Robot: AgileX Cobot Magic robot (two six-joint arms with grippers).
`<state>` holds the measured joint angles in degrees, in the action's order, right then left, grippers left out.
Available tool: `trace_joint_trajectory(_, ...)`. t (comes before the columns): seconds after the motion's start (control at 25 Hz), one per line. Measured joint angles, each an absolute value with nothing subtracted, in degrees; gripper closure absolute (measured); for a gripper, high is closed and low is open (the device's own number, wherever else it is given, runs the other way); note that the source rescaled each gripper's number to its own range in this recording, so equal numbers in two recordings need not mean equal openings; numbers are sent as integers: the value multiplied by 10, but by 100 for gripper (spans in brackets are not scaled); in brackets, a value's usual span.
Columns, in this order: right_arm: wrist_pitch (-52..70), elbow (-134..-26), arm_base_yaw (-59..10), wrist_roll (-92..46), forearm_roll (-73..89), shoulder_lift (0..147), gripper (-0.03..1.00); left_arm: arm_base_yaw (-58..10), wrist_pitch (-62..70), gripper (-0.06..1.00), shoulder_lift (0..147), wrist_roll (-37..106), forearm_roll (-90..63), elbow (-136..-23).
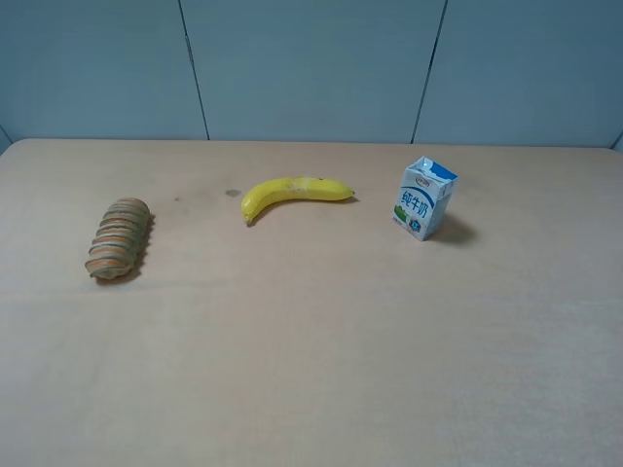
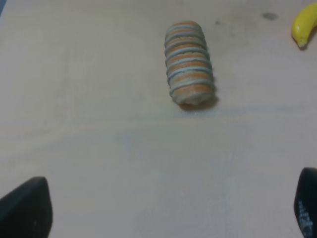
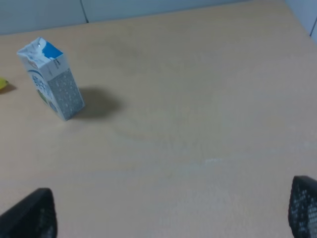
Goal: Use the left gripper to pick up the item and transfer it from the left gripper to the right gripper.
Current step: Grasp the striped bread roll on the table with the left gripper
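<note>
Light wooden table [image 1: 321, 370]: ridged tan striped bread roll [image 1: 119, 239] at left, curved yellow banana [image 1: 292, 193] centre-rear, blue-and-white milk carton [image 1: 424, 198] upright at right; all well apart.

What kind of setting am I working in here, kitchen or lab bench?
Probably a lab test bench: a tan tabletop against plain grey-blue wall panels, with a ridged tan-orange bread roll, yellow banana and blue-and-white milk carton spaced out as props.

The high camera looks down over the whole table [image 1: 311, 389] toward the back wall [image 1: 311, 68], sharing the bread roll [image 1: 119, 239] with the closer, forward-tilted left wrist view and the milk carton [image 1: 424, 199] with the closer right wrist view.
</note>
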<state>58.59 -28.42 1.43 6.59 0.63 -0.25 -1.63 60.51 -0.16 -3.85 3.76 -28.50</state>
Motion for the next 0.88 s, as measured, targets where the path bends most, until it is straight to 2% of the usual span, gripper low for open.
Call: trace_joint_trajectory(0.88,586,-284,14,66,6,-2,-3,-16,605,-3,-2,-38,38,-285)
